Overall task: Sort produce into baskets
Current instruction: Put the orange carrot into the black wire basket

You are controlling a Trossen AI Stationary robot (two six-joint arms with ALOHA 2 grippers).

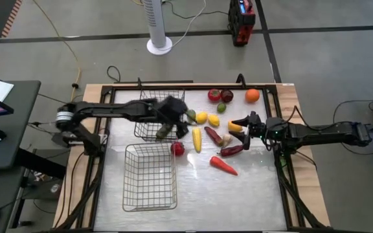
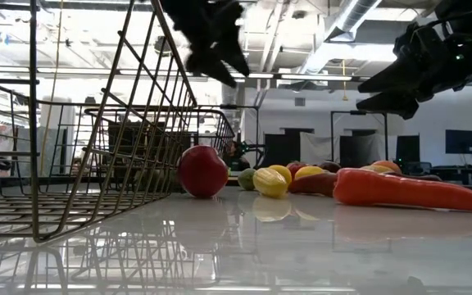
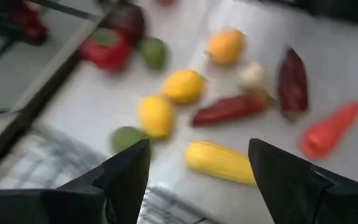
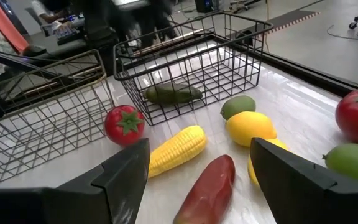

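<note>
The produce lies loose on the white table right of the two wire baskets: a small tomato (image 1: 178, 148), corn (image 1: 197, 139), lemons (image 1: 201, 117), a lime (image 1: 191, 115), dark red peppers (image 1: 214, 136) and a carrot (image 1: 223, 166). A green cucumber (image 4: 173, 93) lies on the floor of the far basket (image 1: 149, 116). The near basket (image 1: 151, 176) holds nothing. My left gripper (image 1: 177, 115) hangs open in the air over the far basket's right side, with nothing between its fingers (image 3: 197, 168). My right gripper (image 1: 241, 126) is open above the table's right part, over a pepper and a yellow fruit (image 4: 197, 168).
A big tomato (image 1: 214, 96), a dark apple (image 1: 226, 96), a second lime (image 1: 221, 107) and an orange (image 1: 252, 96) sit near the far edge. A dark frame (image 1: 283, 162) runs along the table's sides. The near half right of the near basket is bare.
</note>
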